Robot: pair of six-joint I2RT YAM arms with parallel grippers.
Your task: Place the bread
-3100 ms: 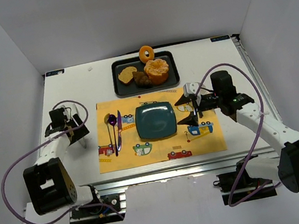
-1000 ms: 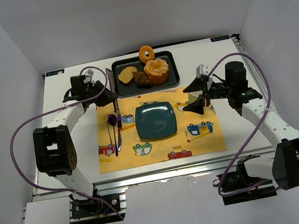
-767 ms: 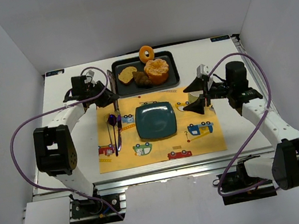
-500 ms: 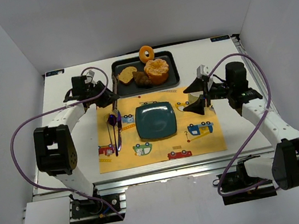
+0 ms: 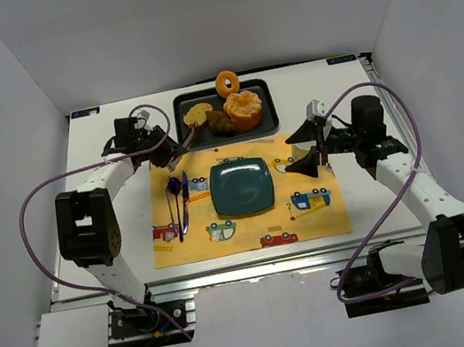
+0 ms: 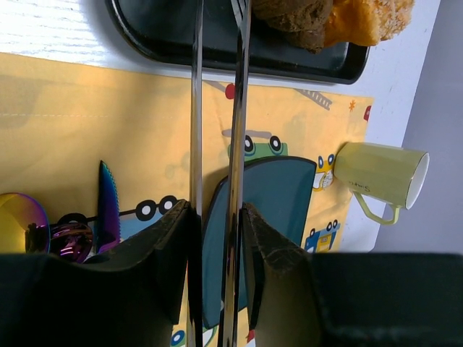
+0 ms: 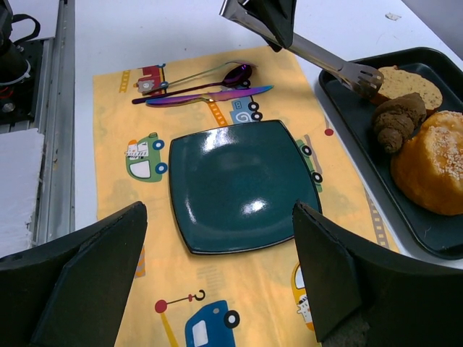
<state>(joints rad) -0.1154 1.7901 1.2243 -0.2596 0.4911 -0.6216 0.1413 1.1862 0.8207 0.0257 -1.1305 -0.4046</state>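
Note:
The bread (image 5: 197,112) (image 7: 406,85), a tan slice with a darker crust, lies at the left end of the black tray (image 5: 269,118) (image 7: 340,97). My left gripper (image 5: 165,153) (image 6: 215,210) is shut on a pair of metal tongs (image 5: 182,137) (image 6: 237,108) (image 7: 318,54). The tongs' tips reach onto the tray and touch the bread's edge. The dark teal square plate (image 5: 241,186) (image 7: 239,188) (image 6: 282,202) sits on the yellow placemat. My right gripper (image 5: 305,148) (image 7: 221,210) hangs open to the right of the plate, holding nothing.
A lumpy brown pastry (image 5: 220,122) (image 7: 396,116), an orange bun (image 5: 245,109) and a ring donut (image 5: 227,82) share the tray. Purple cutlery (image 5: 180,202) (image 7: 210,87) lies left of the plate. A pale green mug (image 6: 380,173) stands upright right of the plate.
The left gripper has turned and pushed the tongs farther over the tray, so their tips now meet the bread, and the jaws have closed a good deal. The right arm has stayed put.

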